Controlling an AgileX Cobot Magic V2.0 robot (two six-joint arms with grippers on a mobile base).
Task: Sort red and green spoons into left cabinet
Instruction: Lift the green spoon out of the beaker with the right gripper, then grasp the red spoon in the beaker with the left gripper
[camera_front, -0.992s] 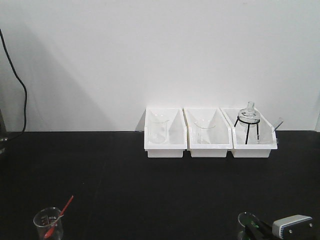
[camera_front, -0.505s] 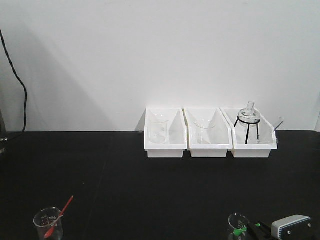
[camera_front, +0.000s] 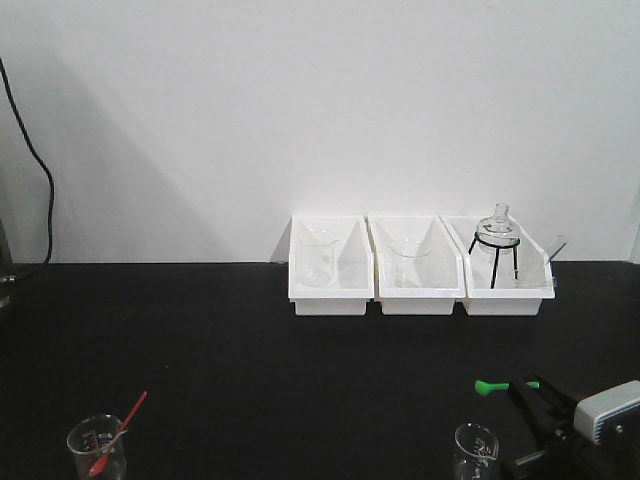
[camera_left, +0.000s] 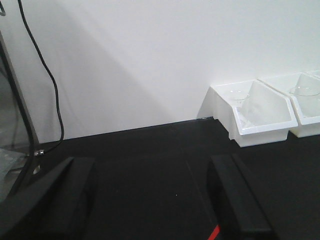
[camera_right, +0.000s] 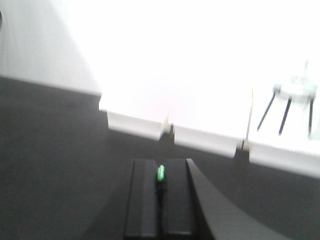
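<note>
Lower right, the right end effector (camera_front: 528, 388) pinches the green spoon (camera_front: 487, 386) above an empty beaker (camera_front: 476, 448). Lower left, the red spoon (camera_front: 125, 420) leans in a second beaker (camera_front: 96, 450). The left end effector (camera_left: 150, 197) is spread and empty. The likely next move is carrying the green spoon to the left cabinet, which is not in view.

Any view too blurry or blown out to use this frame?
Right wrist: soft with blur, wall and bins blown out to white, only the green spoon stands out. Front: sharp, evenly lit, soft shadow on the wall at left. Left wrist: background sharp, fingers close and dark, no detail.
</note>
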